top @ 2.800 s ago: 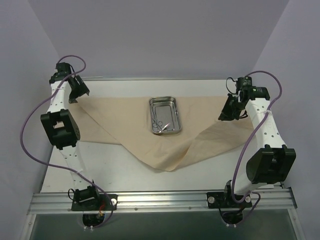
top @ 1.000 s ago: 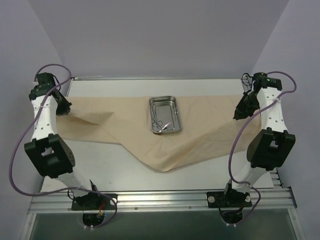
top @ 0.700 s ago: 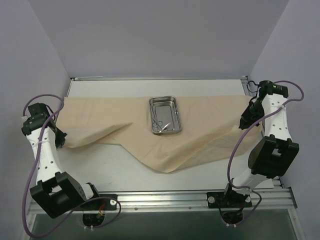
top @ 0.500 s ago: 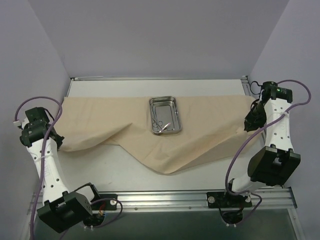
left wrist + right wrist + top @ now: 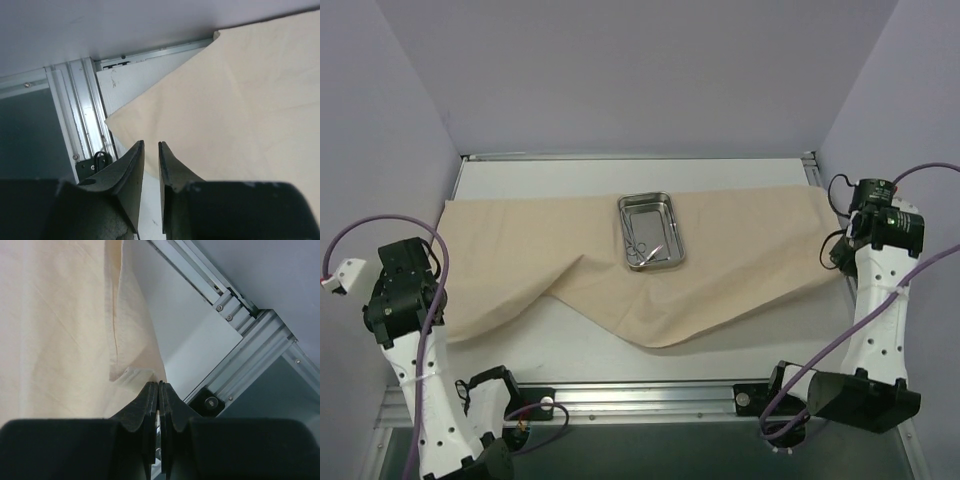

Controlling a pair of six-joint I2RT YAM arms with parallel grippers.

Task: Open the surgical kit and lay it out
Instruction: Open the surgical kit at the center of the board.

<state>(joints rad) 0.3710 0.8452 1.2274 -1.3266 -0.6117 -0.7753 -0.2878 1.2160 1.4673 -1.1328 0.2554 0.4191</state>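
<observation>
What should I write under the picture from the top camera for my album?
Tan cloth spread wide on the white table, shiny steel tray sitting on top.

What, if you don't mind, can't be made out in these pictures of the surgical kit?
Instruments in the steel tray: top view, too small to count or name; outside both wrist views.
Left gripper and right gripper: top view, fingers hidden by their own wrists.
Cloth wrap: wrist views, cut off by frame edges and gripper bodies.
Table under the cloth wrap: covered where the cloth lies.
</observation>
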